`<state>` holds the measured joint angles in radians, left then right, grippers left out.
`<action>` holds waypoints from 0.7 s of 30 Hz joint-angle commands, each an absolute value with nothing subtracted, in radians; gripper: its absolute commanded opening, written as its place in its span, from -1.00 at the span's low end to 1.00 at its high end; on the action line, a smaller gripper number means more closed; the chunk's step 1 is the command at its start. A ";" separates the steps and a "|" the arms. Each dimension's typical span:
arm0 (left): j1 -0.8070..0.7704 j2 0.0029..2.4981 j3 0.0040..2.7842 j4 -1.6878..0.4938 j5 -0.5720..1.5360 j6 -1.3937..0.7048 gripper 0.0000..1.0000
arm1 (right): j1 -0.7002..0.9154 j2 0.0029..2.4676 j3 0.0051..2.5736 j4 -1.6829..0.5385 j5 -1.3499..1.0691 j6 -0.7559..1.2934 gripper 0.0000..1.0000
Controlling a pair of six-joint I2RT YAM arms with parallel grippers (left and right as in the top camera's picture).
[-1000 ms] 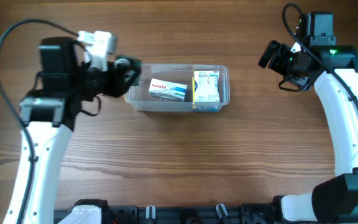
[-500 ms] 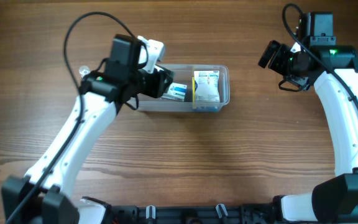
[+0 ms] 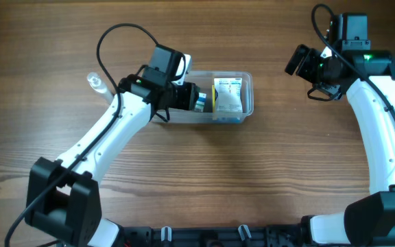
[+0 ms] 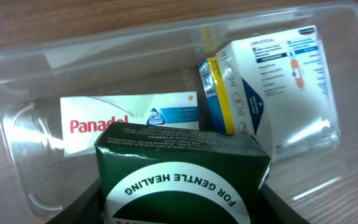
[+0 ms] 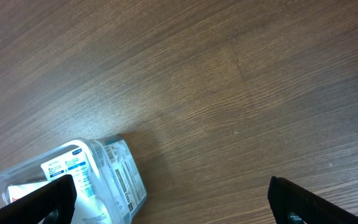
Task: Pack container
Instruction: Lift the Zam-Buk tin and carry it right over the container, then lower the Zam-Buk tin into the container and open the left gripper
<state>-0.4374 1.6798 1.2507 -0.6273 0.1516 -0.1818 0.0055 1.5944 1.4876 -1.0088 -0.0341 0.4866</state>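
Container sits on the table at upper centre of the overhead view, long side running left-right. We see its clear wall and rounded corner up close from the left wrist, and one corner from the right wrist.

Inside it:
- Panadol box lying flat, left half.
- White-and-blue box marked "Universal" lying flat in the right half, also seen from overhead.
- Thin yellow-and-blue box pressed against its left face.

Left gripper is directly over the container's left half, reaching in from the left side. It is pinching a dark green box printed "FOR GENTLE HEALING", with one dark finger showing at each lower corner of the wrist view. The green box hangs above the Panadol box and hides its lower edge. We can't tell whether the two touch, or whether the green box is below the rim.

Right gripper is well apart from the container, off to its right and slightly further up in the overhead view. Fingers are spread wide with only bare wood between them. The container's corner sits at the lower left of that wrist view, beside the left finger.

A small clear bottle lies on the table left of the container, outside it, beside the left arm.
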 commanded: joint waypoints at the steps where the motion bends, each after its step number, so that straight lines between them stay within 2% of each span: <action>1: -0.459 1.691 1.270 -0.635 0.110 -0.256 -0.80 | 0.006 1.575 1.497 -1.006 -0.047 0.498 1.00; 8: -0.465 1.691 1.270 -0.720 0.064 -0.282 -0.78 | 0.006 1.575 1.497 -1.006 -0.047 0.498 1.00; 13: -0.465 1.691 1.270 -0.726 0.062 -0.282 -0.63 | 0.006 1.575 1.497 -1.006 -0.047 0.498 0.99; 21: -0.465 1.691 1.270 -0.725 0.062 -0.281 0.13 | 0.006 1.575 1.497 -1.006 -0.047 0.498 1.00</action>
